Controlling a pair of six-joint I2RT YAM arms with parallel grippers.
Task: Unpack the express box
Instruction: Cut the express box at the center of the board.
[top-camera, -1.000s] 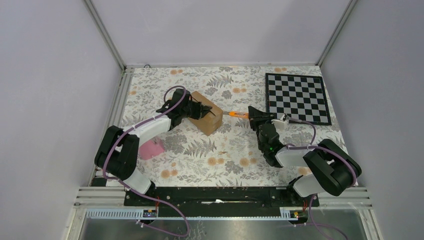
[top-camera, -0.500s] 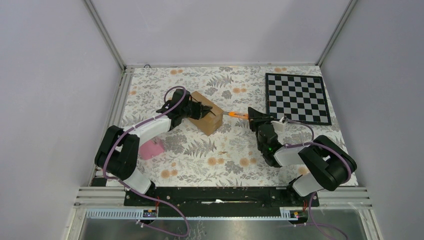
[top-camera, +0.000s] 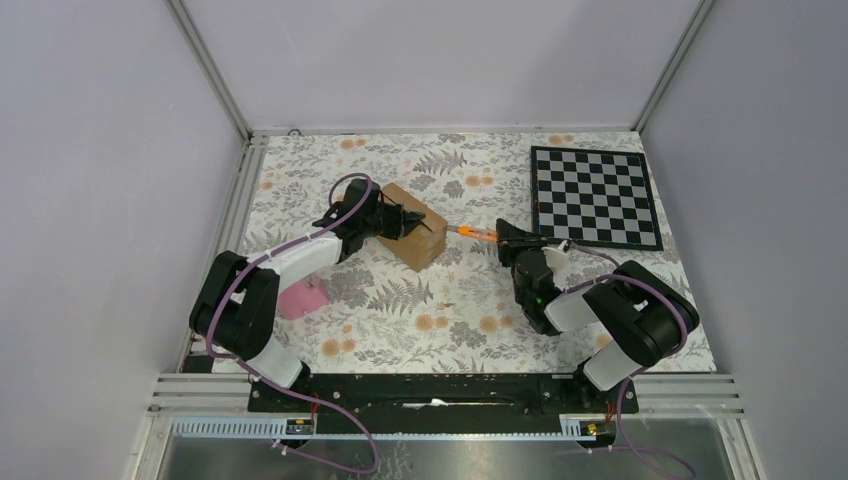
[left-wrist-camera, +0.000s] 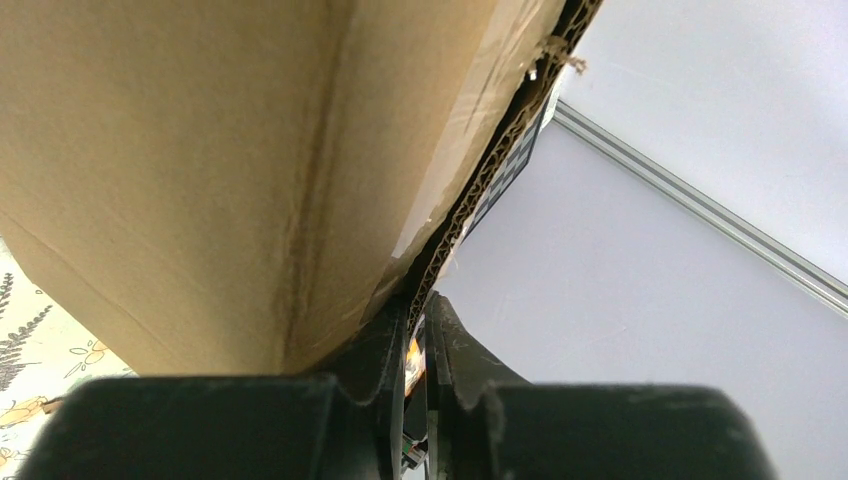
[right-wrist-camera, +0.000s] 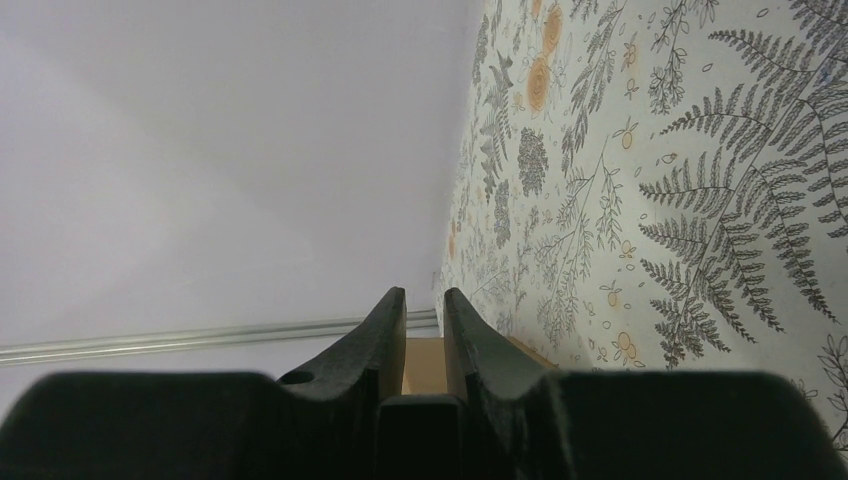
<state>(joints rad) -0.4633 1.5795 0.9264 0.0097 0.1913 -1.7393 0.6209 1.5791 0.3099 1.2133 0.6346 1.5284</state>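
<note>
— Top view first: where for the small brown cardboard express box (top-camera: 420, 235)?
— Left of centre on the fern-printed desk (top-camera: 450, 300), resting flat. Left claw (top-camera: 398, 220) clamped onto a flap edge on its top.

— And opposite?
— Right claw (top-camera: 507, 236) near the carton but apart from it, pinching a slim orange-and-black cutter (top-camera: 474, 231). Orange tip aimed at the right face of the express box and close to it; touching or not, cannot tell. Further back, a black-and-white checkerboard sheet (top-camera: 596, 197). Beside the left arm, a pink wedge-shaped block (top-camera: 303, 297).

— Left wrist view?
— Mostly brown cardboard, right up against the lens. Left claw (left-wrist-camera: 417, 315) nipped onto the corrugated flap edge, fingers (left-wrist-camera: 385, 350) almost meeting with only the board between.

— Right wrist view?
— Right claw (right-wrist-camera: 425, 300) narrowed to a slit, something tan showing low between the fingers; cannot tell what from here. Fern print of the desk down the right side, plain pale wall on the left.
</note>
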